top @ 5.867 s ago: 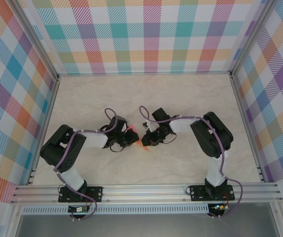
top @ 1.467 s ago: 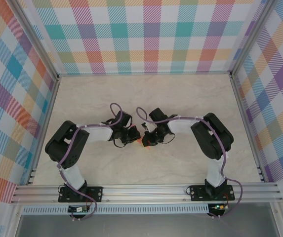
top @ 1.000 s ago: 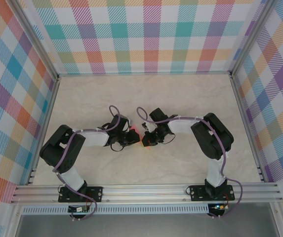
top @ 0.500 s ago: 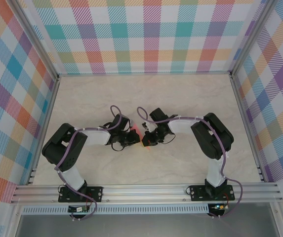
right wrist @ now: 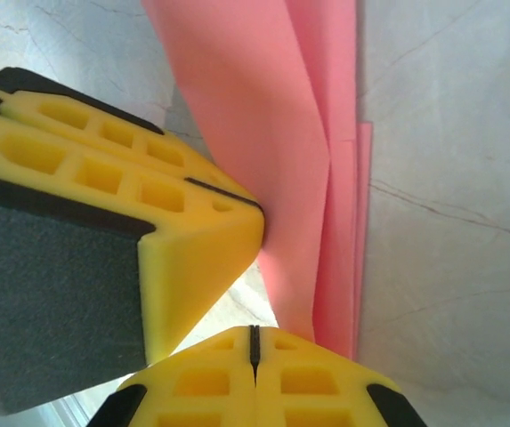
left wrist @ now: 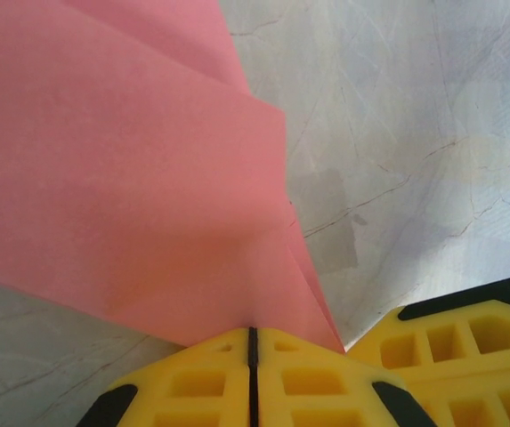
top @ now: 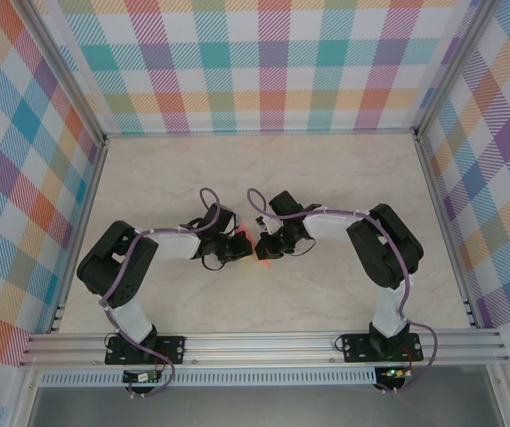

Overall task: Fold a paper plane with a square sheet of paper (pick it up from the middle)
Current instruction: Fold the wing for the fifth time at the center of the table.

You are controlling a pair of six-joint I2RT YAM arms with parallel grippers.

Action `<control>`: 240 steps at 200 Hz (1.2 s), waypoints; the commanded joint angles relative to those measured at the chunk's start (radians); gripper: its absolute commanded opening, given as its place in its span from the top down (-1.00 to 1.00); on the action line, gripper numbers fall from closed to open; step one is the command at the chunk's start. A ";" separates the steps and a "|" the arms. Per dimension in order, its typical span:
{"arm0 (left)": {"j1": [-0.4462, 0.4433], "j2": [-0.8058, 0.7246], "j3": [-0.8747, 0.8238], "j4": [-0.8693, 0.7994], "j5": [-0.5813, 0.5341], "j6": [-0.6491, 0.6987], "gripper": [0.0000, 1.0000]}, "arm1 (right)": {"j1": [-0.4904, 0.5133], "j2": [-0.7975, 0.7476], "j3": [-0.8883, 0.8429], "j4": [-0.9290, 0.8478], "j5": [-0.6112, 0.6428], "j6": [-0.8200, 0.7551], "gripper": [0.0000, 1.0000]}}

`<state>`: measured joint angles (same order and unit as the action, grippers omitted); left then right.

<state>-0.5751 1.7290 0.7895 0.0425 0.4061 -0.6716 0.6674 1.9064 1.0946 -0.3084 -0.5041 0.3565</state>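
Note:
The salmon-pink sheet of paper (top: 246, 237) sits mid-table between my two wrists, folded into long overlapping layers. In the left wrist view the paper (left wrist: 130, 169) fans up and left from my left gripper (left wrist: 253, 331), which is shut on its lower edge. My right gripper's fingers (left wrist: 455, 342) stand just beside that corner. In the right wrist view the paper (right wrist: 263, 124) rises as a narrow creased strip. My right gripper (right wrist: 255, 331) is shut, with the paper passing beside its seam, not in it. The left gripper's fingers (right wrist: 179, 200) press against the strip's left side.
The pale marble tabletop (top: 326, 178) stretches behind and to both sides of the grippers. Checked walls and aluminium rails (top: 263, 342) frame it. Both arms bend inward and their wrists nearly touch at the centre.
Both grippers stay together at the paper. The right wrist has edged slightly up and left, and the left jaws have tightened a little on the paper.

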 commanded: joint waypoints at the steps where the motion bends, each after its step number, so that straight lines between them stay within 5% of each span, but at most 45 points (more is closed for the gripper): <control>1: -0.005 0.027 0.012 -0.079 -0.061 0.026 0.83 | -0.007 0.026 0.012 -0.021 0.026 0.008 1.00; 93: -0.005 -0.048 -0.020 0.119 -0.008 0.010 0.84 | -0.014 0.054 -0.041 -0.027 0.050 0.027 1.00; 240: 0.024 0.056 0.042 -0.080 -0.163 0.171 0.87 | -0.034 0.066 -0.077 -0.118 0.113 -0.001 1.00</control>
<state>-0.5747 1.7569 0.8207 0.0731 0.3607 -0.5789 0.6495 1.9251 1.0760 -0.2913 -0.4953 0.3805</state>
